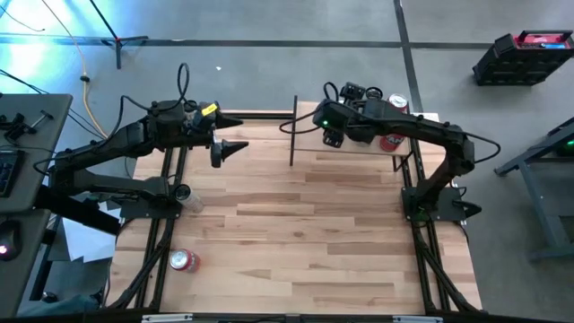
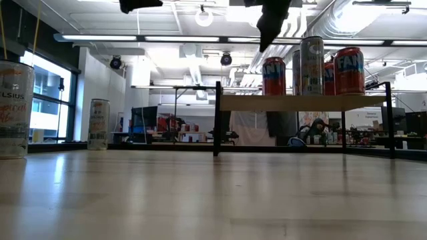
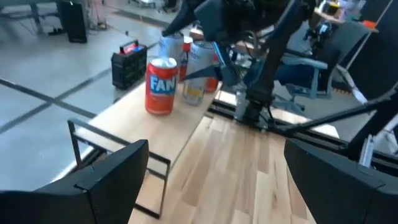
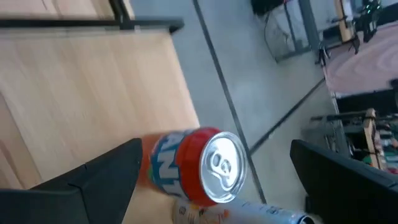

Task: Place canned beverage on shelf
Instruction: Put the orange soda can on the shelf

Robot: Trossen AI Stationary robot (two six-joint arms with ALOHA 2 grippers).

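Both jaws wide open, holding nothing. Red can [image 1: 184,260] stands upright on the table [image 1: 305,233], nearest the left gripper [image 1: 235,147], well away from the shelf [image 1: 309,135].

Black crate [image 1: 523,56]: on the grey floor beyond the table
Yellow cable [image 1: 86,85]: trailing across the floor
Grey desk [image 1: 27,144]: beside the table

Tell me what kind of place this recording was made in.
Likely a robotics lab or open workshop: a bare concrete floor around the planked table, exposed ceiling ducts and strip lights, and cluttered workbenches in the room behind the shelf.
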